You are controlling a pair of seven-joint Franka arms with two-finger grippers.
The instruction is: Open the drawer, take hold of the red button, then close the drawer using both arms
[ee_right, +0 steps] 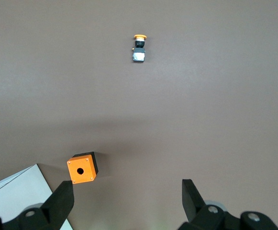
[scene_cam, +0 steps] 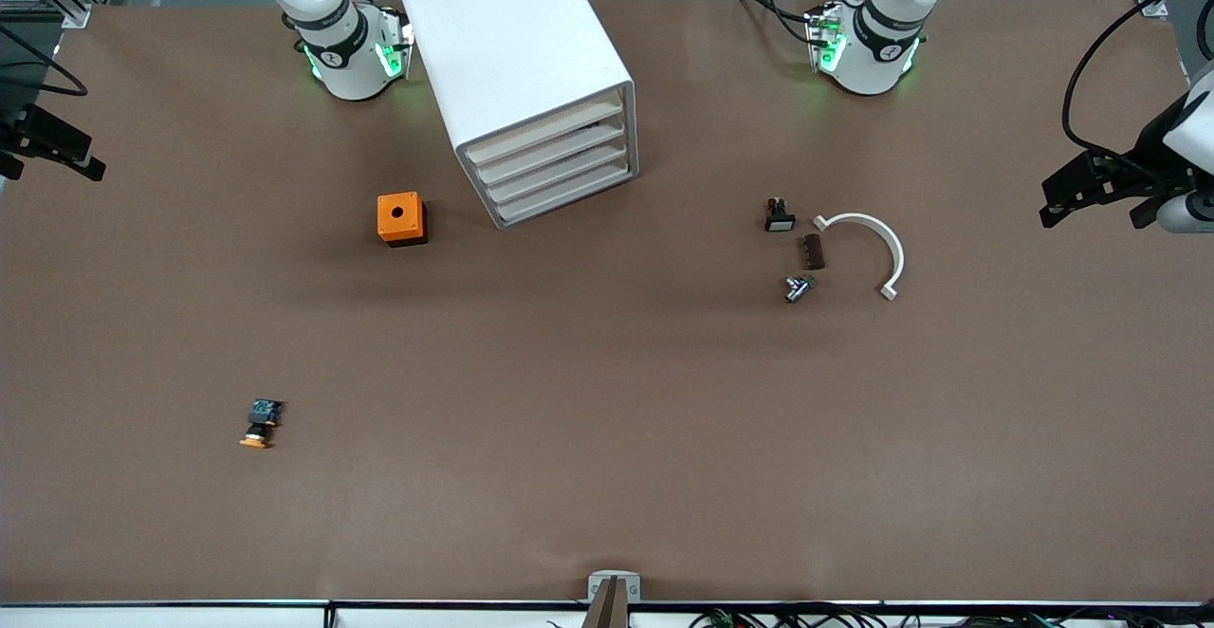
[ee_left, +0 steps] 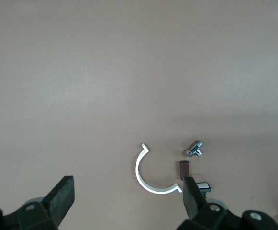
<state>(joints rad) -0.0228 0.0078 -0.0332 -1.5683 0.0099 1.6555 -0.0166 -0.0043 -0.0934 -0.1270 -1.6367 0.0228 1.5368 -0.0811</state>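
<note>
Drawer [scene_cam: 560,165] shut, well apart from both released claws [ee_left: 127,199] [ee_right: 127,203]; button likely inside.

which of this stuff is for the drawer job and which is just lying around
For the job: cabinet, its four shut drawers; red button not in view.
Lying about: orange box, orange-cap button, white-faced button, brown block, metal fitting, white arc.
</note>
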